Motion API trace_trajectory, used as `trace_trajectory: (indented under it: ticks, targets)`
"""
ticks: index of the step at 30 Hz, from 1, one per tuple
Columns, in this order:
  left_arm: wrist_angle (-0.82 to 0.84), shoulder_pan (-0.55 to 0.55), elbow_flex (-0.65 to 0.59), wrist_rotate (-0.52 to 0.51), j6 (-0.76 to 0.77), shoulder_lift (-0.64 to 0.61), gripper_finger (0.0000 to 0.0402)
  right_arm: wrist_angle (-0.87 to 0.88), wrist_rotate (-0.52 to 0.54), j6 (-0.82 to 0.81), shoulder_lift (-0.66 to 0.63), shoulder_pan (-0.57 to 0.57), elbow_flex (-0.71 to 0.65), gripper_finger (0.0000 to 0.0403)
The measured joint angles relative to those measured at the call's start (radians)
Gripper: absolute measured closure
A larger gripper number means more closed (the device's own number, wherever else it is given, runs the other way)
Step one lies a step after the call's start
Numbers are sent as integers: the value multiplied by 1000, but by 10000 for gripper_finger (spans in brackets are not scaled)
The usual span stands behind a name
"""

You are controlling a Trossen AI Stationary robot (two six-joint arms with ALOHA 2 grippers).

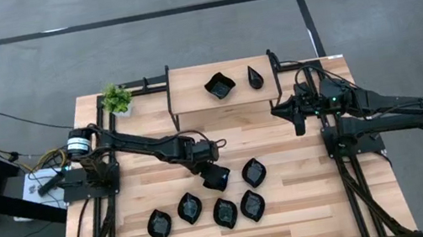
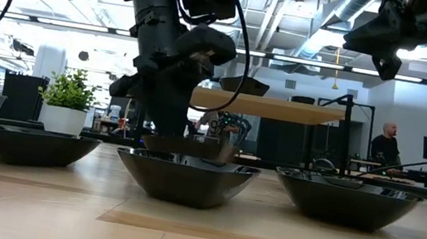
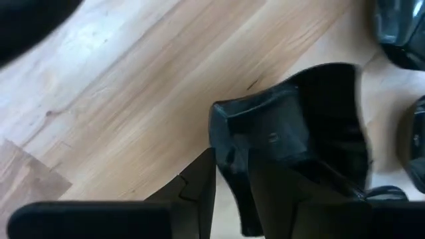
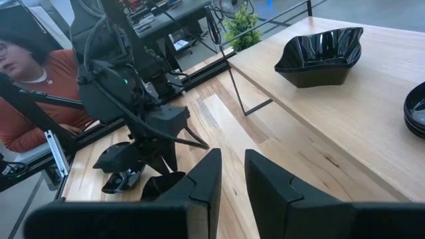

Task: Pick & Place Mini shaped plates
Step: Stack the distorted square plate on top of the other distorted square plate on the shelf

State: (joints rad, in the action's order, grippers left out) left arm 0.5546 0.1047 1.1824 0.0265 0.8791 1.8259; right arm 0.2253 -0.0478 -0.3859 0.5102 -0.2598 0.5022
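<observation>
Black jaws of the left gripper (image 1: 216, 176) are parted around the rim of one mini plate (image 3: 332, 126) near the table's (image 1: 310, 205) middle. Right gripper (image 1: 296, 115), slightly parted, is empty beside the shelf (image 1: 190, 92). A glossy rim could slip during lifting.

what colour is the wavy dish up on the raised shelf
Glossy black; the wavy dish on the raised shelf shows best in the right wrist view.

Nothing I can read anywhere.
From all four of my views I find no legible word, label, brand, number or sign on what lies before me, on my own arms, or on anything in the room behind; any markings are too small or blurred.
</observation>
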Motion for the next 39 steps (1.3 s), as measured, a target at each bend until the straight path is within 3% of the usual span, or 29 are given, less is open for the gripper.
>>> trace_trajectory:
  ticks: [15, 39]
  targets:
    - [-13, 0, 0, 0, 68, -21, 311, 0, 0, 1, 0, 0, 0, 339]
    - [-39, -6, 0, 30, 42, 49, 311, 0, 0, 2, 0, 0, 0, 339]
